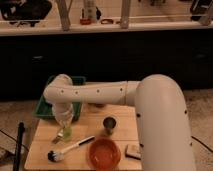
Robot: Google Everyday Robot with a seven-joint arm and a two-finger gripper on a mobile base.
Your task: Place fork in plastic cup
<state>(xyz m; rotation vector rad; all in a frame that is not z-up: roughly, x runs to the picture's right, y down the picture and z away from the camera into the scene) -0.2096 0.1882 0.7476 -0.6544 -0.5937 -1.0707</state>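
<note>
Wooden bench (45, 131) with a white robot arm (100, 93) reaching across it from the right, well above the plastic cup, then bending down toward it. Plastic cup (67, 133), yellow-green and see-through, stands upright near the bench's left side. Gripper (64, 120) hangs directly over the plastic cup, at or touching its rim. The gripper is part open; cannot tell whether it has hold of anything. A pale sliver (59, 134) shows just left of the cup; cannot tell if this is the fork.

Dark metal cup (110, 123) stands upright to the right of the plastic cup, apart from it. Orange bowl (104, 153) sits right of and nearer the camera than the plastic cup. Brush (70, 148), white handle and black head, lies between the plastic cup and the bench's near edge. Small flat block (132, 150) lies far right of the plastic cup, beyond the bowl. Green tray (46, 107) sits behind the plastic cup, partly hidden by the arm. Black pole (21, 141) stands left of the plastic cup, off the bench.
</note>
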